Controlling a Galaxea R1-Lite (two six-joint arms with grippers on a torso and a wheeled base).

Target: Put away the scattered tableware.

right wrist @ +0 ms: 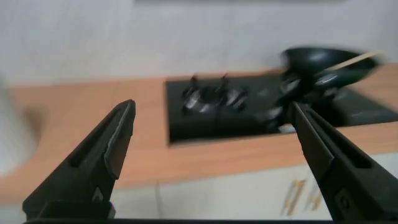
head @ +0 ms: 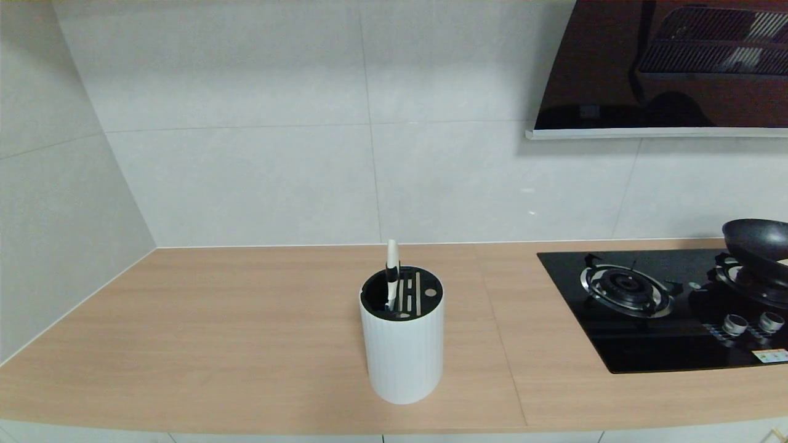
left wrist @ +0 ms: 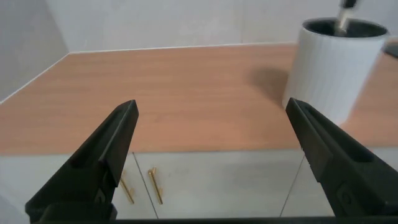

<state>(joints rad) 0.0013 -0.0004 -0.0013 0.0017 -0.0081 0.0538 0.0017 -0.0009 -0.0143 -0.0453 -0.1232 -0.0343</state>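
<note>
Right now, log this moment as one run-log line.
holder: upright on counter, one utensil standing in it | left gripper: open, empty | right gripper: open, empty | wok: on stove

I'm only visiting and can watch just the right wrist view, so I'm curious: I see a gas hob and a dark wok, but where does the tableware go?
Observer: Into a white utensil holder that stands on the wooden counter, to the left of the gas hob.
Visitor: Is there anything in it?
Observer: Yes, one utensil with a white-and-black handle stands upright in its open section, beside the slots.
Visitor: And the other arm?
Observer: The left gripper is open, in front of the counter's edge, with the holder ahead of it.
</note>
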